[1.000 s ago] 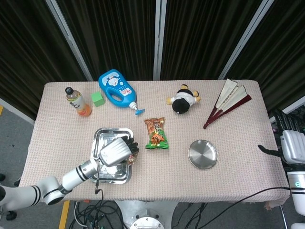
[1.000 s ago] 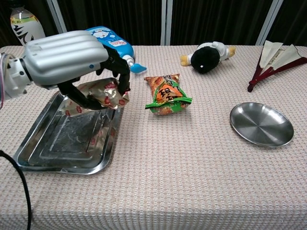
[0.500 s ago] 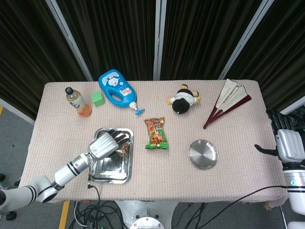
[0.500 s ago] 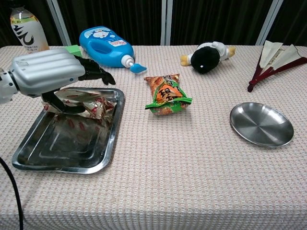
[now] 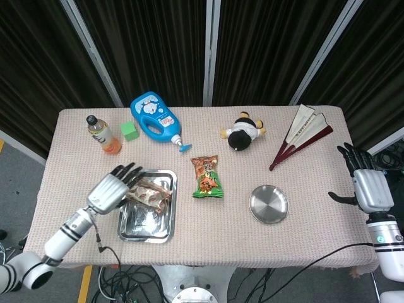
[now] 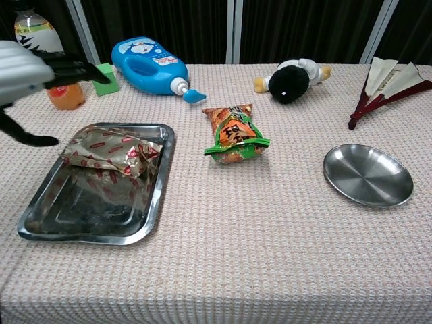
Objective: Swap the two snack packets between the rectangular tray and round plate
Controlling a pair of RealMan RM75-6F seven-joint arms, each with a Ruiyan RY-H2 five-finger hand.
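Bright even overhead light, soft shadows, sharp focus, dark backdrop

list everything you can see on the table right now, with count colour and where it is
rectangular tray: 1, silver, front left of table
silver snack packet: 1, silver with red print, lying in the tray's far half
green snack packet: 1, orange and green, on the cloth between tray and plate
round plate: 1, silver, right of centre, nothing on it
detergent bottle: 1, blue, lying at back left
green block: 1, green, left of the detergent bottle
drink bottle: 1, orange with dark cap, back left
plush toy: 1, black and white, back centre
folding fan: 1, cream and dark red, back right
left hand: open, at the tray's left edge
right hand: open, beyond the table's right edge
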